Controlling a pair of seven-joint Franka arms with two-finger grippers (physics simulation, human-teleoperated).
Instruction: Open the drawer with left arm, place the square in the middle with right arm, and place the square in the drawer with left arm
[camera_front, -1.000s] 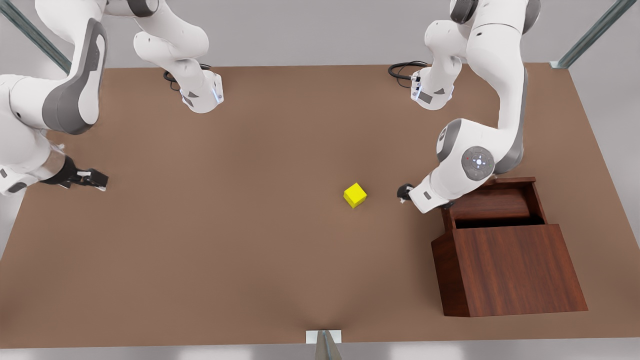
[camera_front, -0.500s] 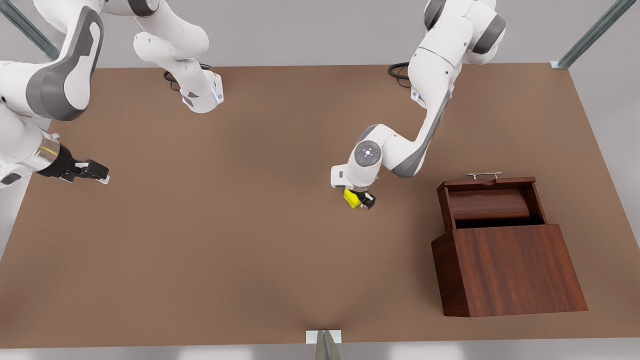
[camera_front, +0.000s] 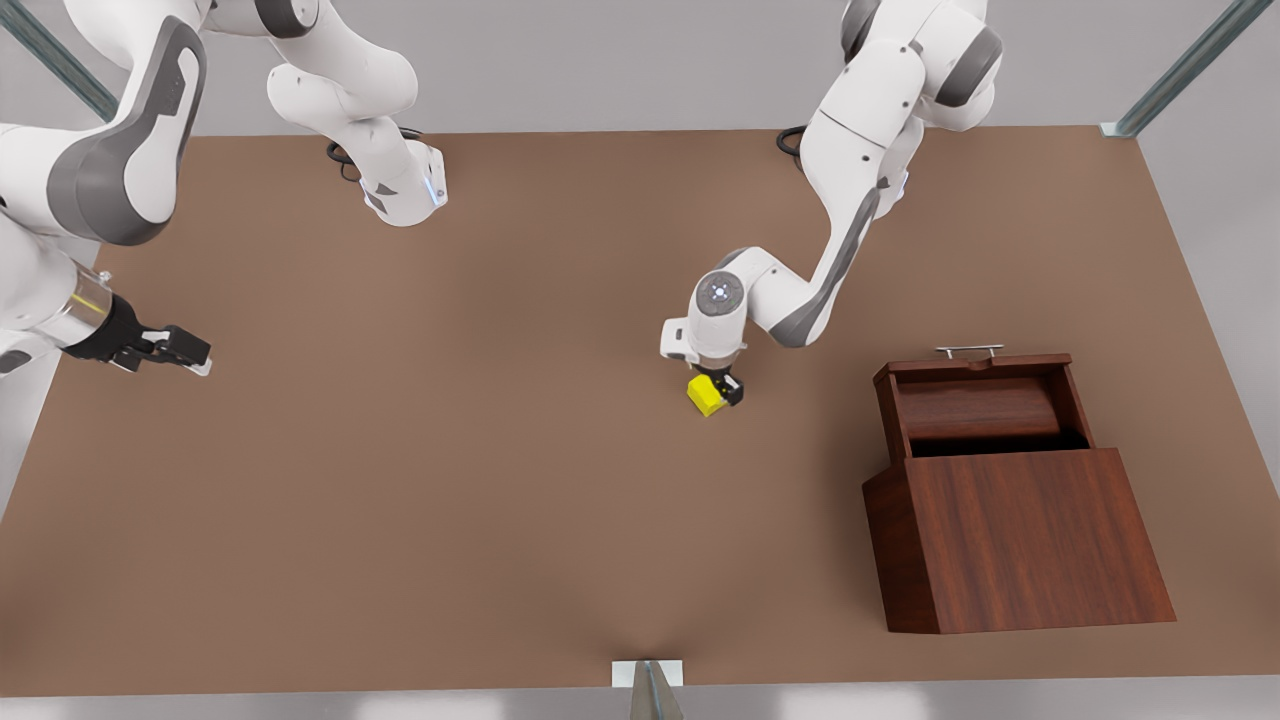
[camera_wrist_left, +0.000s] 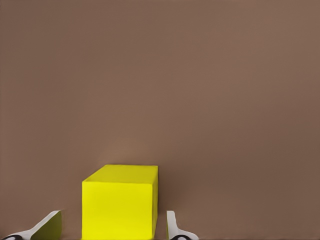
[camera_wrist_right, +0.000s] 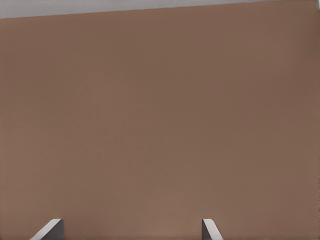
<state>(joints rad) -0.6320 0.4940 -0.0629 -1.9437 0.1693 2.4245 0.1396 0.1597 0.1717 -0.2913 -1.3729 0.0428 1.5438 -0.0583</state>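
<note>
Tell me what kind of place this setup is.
Most likely a simulated robot test bench, not a home or workshop: two white arms bolted to a bare brown table, metal frame posts at the corners, and only two props, a yellow cube between the left gripper's fingers and an open drawer.

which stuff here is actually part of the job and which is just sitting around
Part of the job:
- yellow cube, on the table between the left gripper's open fingers
- open drawer
- right gripper, open, waiting at the front view's left

Just there:
- black cables by the arm bases
</note>
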